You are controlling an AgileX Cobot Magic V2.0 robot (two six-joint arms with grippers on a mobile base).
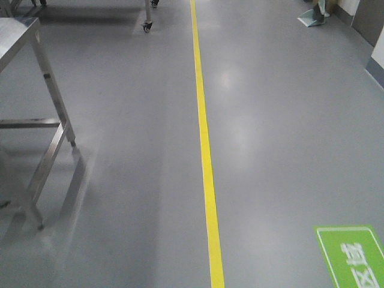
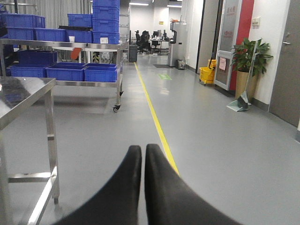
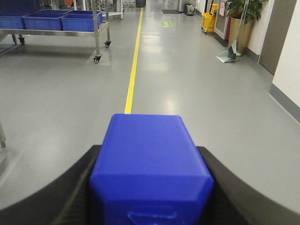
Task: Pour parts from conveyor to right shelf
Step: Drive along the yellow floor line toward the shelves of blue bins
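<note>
Nearest, on the yellow floor line (image 1: 206, 150), the right claw (image 3: 150, 149) is closed on the blue part (image 3: 150, 168). Its black fingers (image 3: 79, 187) press the part's left and right faces, opened only as wide as the part itself. A raised shape on the part's near face may be its stub, but the frame edge cuts it off. I judge this to be a carrying grip: the part is held level and pointed down the line while the base crosses open floor.

The left claw (image 2: 143, 150), just left of the line, has its fingers pressed together with nothing between them. It looks idle and tucked out of the way.

Further along, a bare steel surface (image 1: 18, 36) stands left of the line and a green floor marking (image 1: 354, 255) lies to its right. Beyond those, left of the line, a wheeled steel cart (image 2: 84, 45) carries blue bins (image 2: 70, 72). Neither the conveyor nor the right shelf shows in any view, so the pouring step is probably some way off.
</note>
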